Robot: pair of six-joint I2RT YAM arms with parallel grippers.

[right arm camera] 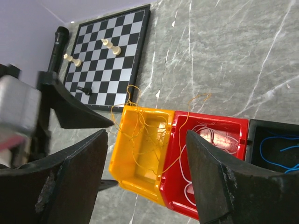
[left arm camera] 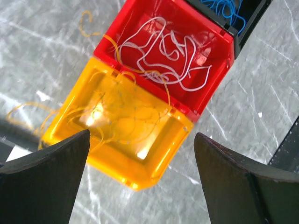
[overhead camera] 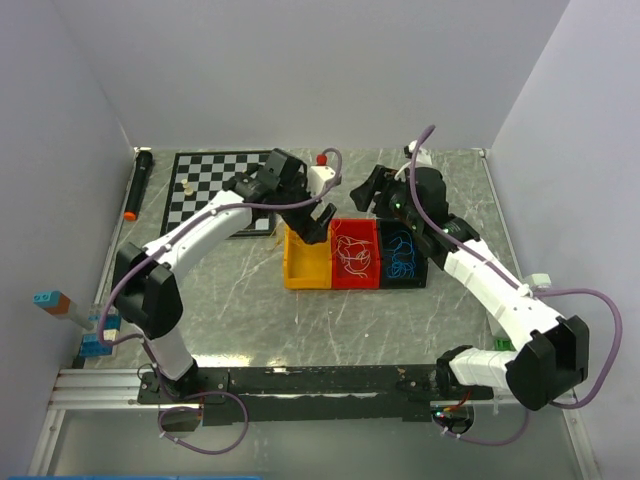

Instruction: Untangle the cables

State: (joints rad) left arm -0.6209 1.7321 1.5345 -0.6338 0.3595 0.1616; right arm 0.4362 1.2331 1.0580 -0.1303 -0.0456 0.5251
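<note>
Grey tabletop [overhead camera: 300,330] bears three bins [overhead camera: 355,284]; three cable bunches [overhead camera: 352,255].

Both arms reach forward, left arm [overhead camera: 205,232] and right arm [overhead camera: 485,278] bent (elbows outward), jaws spread wide.

This is a robotics lab test cell. Plain white partition walls [overhead camera: 300,70] box in a marble-patterned worktop [overhead camera: 260,320]. A left arm [overhead camera: 200,235] and a right arm [overhead camera: 490,280] are bolted to a rail [overhead camera: 320,380] at its near edge. The props are staged: a chessboard [overhead camera: 205,185], what may be toy blocks [overhead camera: 55,300], and colour-coded bins [overhead camera: 305,268] of thin cables [overhead camera: 352,256].
</note>
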